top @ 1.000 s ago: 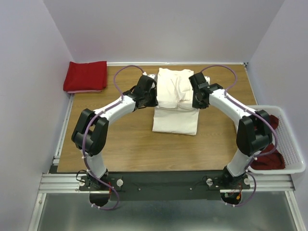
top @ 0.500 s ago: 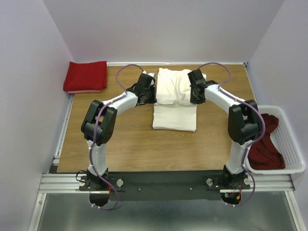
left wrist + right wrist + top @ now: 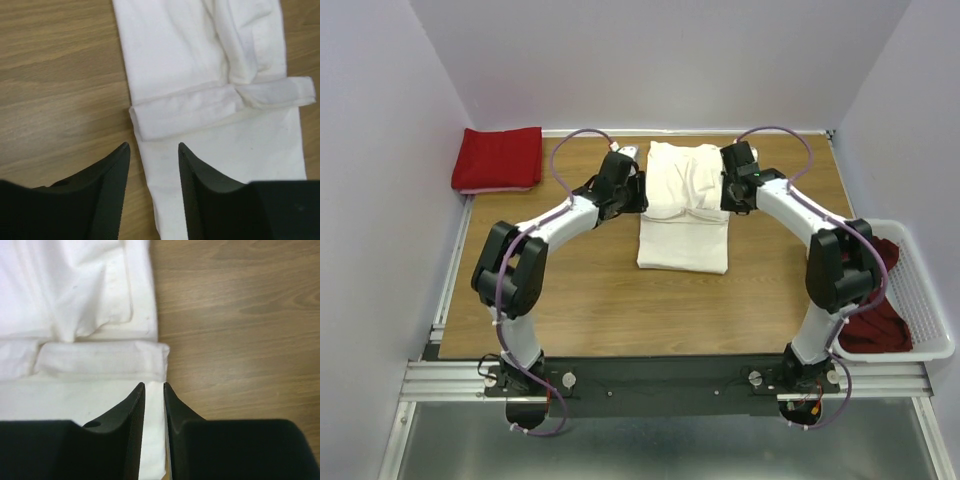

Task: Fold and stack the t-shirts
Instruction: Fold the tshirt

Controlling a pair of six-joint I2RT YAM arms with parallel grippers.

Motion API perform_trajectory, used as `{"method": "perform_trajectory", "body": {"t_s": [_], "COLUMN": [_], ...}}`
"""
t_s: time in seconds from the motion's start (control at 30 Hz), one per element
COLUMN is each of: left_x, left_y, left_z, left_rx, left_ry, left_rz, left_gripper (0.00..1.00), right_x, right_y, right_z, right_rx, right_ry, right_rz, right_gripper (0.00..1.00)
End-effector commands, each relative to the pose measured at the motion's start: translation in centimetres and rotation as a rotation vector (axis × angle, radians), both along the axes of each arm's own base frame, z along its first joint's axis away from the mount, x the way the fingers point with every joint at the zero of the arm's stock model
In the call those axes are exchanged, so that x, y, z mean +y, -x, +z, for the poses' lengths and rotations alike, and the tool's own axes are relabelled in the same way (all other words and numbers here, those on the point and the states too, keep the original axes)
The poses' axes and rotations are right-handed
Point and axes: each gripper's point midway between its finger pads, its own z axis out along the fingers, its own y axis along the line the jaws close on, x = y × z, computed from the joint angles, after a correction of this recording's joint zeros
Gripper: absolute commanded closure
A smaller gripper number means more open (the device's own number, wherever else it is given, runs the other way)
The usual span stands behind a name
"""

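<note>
- cream-white shirt (image 3: 683,215): part-folded, mid-table toward the far side. Long axis runs near–far, with a doubled-over band (image 3: 200,107) crossing its width.
- left gripper (image 3: 153,147): open, fingers straddling the shirt's left edge, band just ahead of the tips.
- right gripper (image 3: 153,386): over the right edge. Only a thin slit shows between the fingers, and I can't tell if cloth is pinched.
- The shirt lies between the arms and neither is nearer. My read: both need matched grabs on the band, then a fold along the long axis.
- red shirt (image 3: 498,158) lies folded at the far-left corner; dark red shirt (image 3: 875,310) sits bunched in the basket (image 3: 925,290).
</note>
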Motion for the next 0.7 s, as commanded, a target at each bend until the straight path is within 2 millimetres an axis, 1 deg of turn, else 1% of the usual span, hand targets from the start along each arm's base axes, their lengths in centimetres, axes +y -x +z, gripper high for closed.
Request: {"method": "perform_trajectory", "body": {"t_s": [0.0,0.03,0.07,0.1,0.13,0.17,0.2,0.23,0.27,0.33,0.37,0.43,0.47,0.53,0.63,0.67], "left_x": [-1.8,-2.4,-3.7,-4.1,-4.5,-5.6,-6.0,-6.3,-6.8,-7.1,-7.0,-7.0,-7.0,-6.5,-6.0,-5.9], "left_y": [2.5,3.4,4.5,5.4,5.7,6.9,7.4,7.7,8.4,9.2,9.9,10.5,10.7,11.3,11.8,12.0], "left_z": [4.5,4.1,3.4,2.1,1.3,-0.4,-1.1,-1.7,-3.1,-4.6,-6.0,-6.7,-7.0,-7.9,-8.7,-8.9], "left_rx": [-0.145,-0.138,-0.117,-0.085,-0.066,-0.011,0.009,0.029,0.084,0.14,0.191,0.219,0.231,0.256,0.282,0.287], "left_ry": [0.026,0.033,0.05,0.041,0.036,0.04,0.039,0.036,0.027,0.001,-0.022,-0.039,-0.04,-0.063,-0.086,-0.088], "left_rz": [-0.015,-0.031,-0.062,-0.083,-0.09,-0.138,-0.151,-0.166,-0.189,-0.216,-0.228,-0.24,-0.247,-0.25,-0.258,-0.26], "left_gripper": [0.58,0.72,0.78,0.8,0.83,0.88,0.89,0.89,0.89,0.89,0.89,0.89,0.89,0.89,0.89,0.89], "right_x": [3.6,4.9,6.2,6.8,7.4,8.1,8.4,8.8,9.2,9.4,9.4,9.5,9.4,9.0,7.6,7.4], "right_y": [1.8,1.7,2.3,2.6,2.6,2.8,3.0,2.8,2.9,2.6,2.6,2.2,1.9,1.2,-0.7,-1.3], "right_z": [2.1,2.2,2.0,1.1,0.7,0.3,-0.8,-1.1,-1.5,-2.3,-3.4,-4.1,-4.7,-5.1,-6.0,-5.4], "right_rx": [-0.053,-0.073,-0.054,-0.033,-0.033,-0.028,-0.007,-0.011,-0.005,-0.007,0.012,0.011,0.018,0.006,-0.026,-0.048], "right_ry": [-0.176,-0.221,-0.283,-0.306,-0.323,-0.33,-0.334,-0.346,-0.36,-0.365,-0.356,-0.35,-0.341,-0.303,-0.208,-0.19], "right_rz": [0.145,0.174,0.213,0.219,0.226,0.238,0.237,0.243,0.251,0.251,0.244,0.246,0.241,0.234,0.204,0.203], "right_gripper": [0.73,0.75,0.81,0.82,0.83,0.84,0.85,0.85,0.85,0.85,0.85,0.85,0.85,0.85,0.85,0.85]}}
